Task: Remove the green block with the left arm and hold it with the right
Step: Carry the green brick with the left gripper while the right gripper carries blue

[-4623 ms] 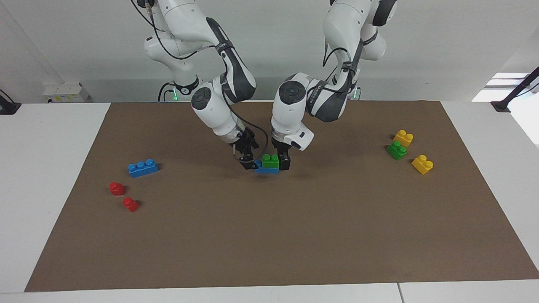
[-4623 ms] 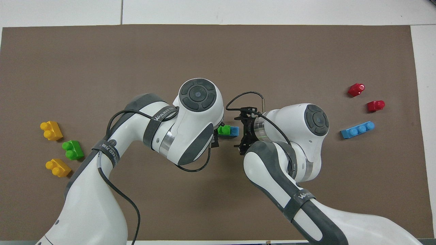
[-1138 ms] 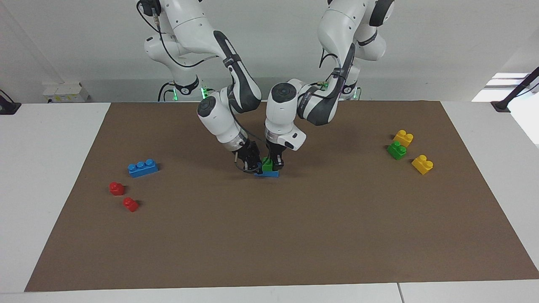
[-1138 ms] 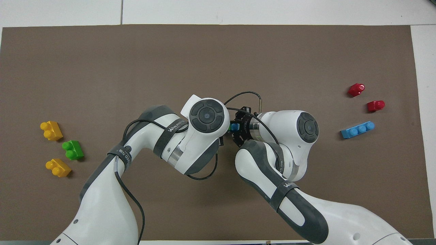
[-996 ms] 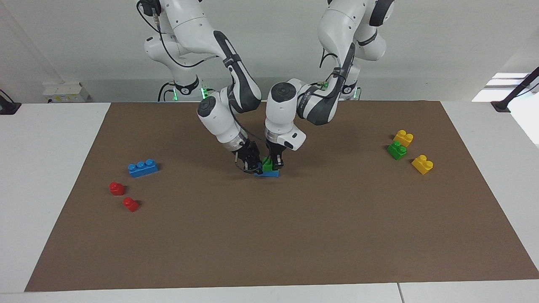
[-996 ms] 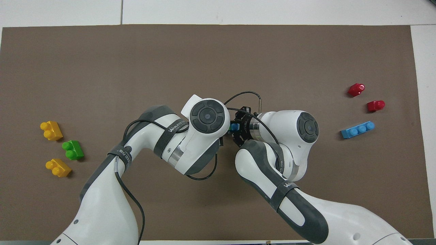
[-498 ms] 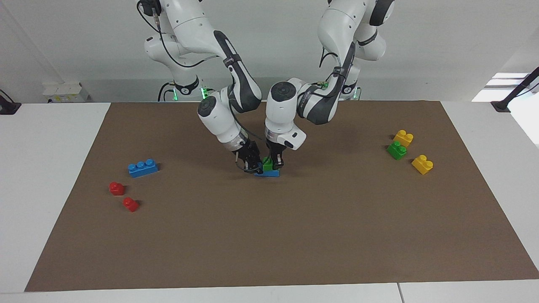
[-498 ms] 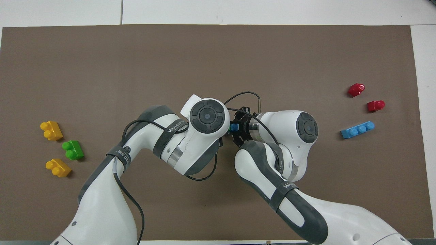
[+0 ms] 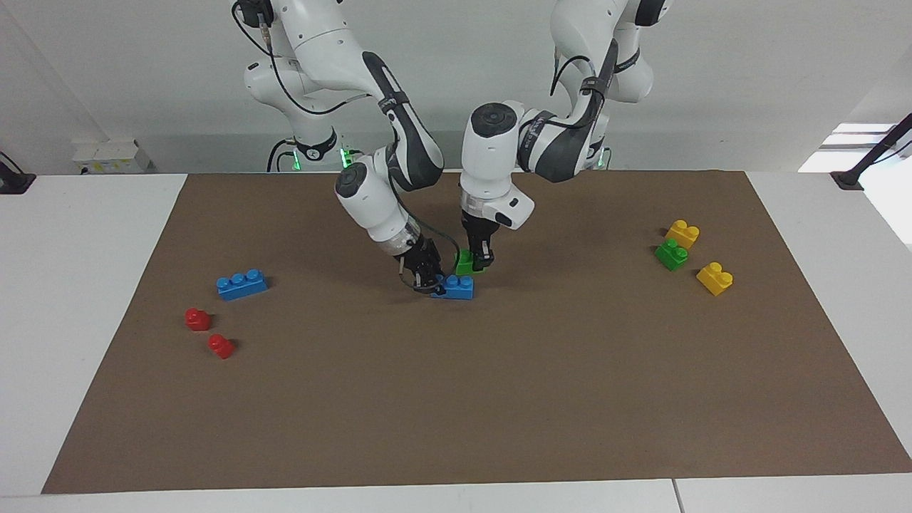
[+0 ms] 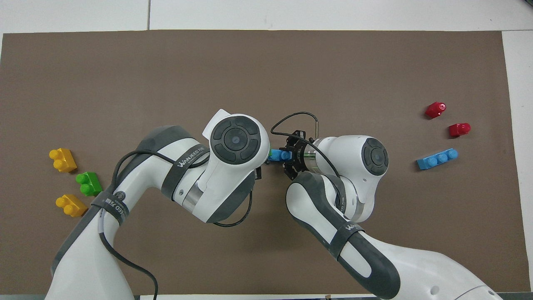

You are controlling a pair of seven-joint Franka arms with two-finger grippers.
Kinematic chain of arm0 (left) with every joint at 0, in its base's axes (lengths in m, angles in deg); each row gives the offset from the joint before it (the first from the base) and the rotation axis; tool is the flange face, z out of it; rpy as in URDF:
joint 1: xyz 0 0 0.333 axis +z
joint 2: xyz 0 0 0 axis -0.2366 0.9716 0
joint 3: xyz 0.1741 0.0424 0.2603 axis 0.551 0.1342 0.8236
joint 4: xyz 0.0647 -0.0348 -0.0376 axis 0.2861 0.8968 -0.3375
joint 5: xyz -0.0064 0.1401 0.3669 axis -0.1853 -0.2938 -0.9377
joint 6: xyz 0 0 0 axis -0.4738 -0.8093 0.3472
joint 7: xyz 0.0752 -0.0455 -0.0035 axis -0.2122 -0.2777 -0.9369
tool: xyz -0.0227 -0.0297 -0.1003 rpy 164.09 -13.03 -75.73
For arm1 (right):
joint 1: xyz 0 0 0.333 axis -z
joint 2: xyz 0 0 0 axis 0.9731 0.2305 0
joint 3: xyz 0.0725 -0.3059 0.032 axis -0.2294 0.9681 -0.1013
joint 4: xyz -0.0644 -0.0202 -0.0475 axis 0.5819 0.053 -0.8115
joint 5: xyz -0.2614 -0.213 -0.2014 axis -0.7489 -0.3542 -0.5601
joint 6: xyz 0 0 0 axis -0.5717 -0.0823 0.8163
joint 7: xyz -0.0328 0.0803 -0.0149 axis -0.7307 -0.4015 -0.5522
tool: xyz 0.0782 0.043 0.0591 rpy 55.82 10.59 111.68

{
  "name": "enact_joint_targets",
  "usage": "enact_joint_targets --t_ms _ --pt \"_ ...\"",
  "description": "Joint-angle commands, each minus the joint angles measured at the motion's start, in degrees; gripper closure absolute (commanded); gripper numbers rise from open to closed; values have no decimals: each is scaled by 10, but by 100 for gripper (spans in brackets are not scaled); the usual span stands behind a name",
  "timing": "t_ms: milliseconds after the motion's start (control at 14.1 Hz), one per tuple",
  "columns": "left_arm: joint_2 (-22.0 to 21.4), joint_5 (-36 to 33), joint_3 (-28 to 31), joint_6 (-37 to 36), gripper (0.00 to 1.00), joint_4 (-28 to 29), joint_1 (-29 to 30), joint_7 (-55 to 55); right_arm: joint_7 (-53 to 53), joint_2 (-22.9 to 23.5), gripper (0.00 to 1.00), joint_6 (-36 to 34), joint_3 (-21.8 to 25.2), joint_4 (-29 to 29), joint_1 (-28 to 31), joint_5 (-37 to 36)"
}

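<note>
The green block (image 9: 464, 263) is held in my left gripper (image 9: 477, 262), lifted clear of the blue three-stud brick (image 9: 457, 286) and just above it. The blue brick lies on the brown mat (image 9: 499, 399) at mid-table. My right gripper (image 9: 429, 283) is shut on the blue brick's end toward the right arm's end of the table, pinning it down. In the overhead view the left arm's wrist covers its gripper; only a sliver of the green block (image 10: 270, 153) and part of the blue brick (image 10: 282, 155) show beside the right gripper (image 10: 289, 160).
A second green block (image 9: 671, 254) lies between two yellow bricks (image 9: 682, 233) (image 9: 714, 278) toward the left arm's end. Another blue brick (image 9: 242, 283) and two red blocks (image 9: 197, 318) (image 9: 221, 346) lie toward the right arm's end.
The left gripper has risen with the green block, which has come off the blue brick. The right gripper stays on the blue brick, which remains on the mat.
</note>
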Motion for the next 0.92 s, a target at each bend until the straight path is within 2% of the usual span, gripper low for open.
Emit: enact_joint_targets --t_ms 0,285,640,854 --pt "-21 -3 -1 -29 100 13 31 51 28 1 100 2 1 -26 10 15" --pt "-26 -3 -1 -57 100 15 88 142 124 -15 100 -49 4 -43 75 11" --pt "-33 -2 -1 -66 100 37 177 294 265 -43 100 -219 8 -63 216 -3" --pt "-41 -2 -1 -60 100 56 233 415 298 -48 100 -286 7 -71 285 -61"
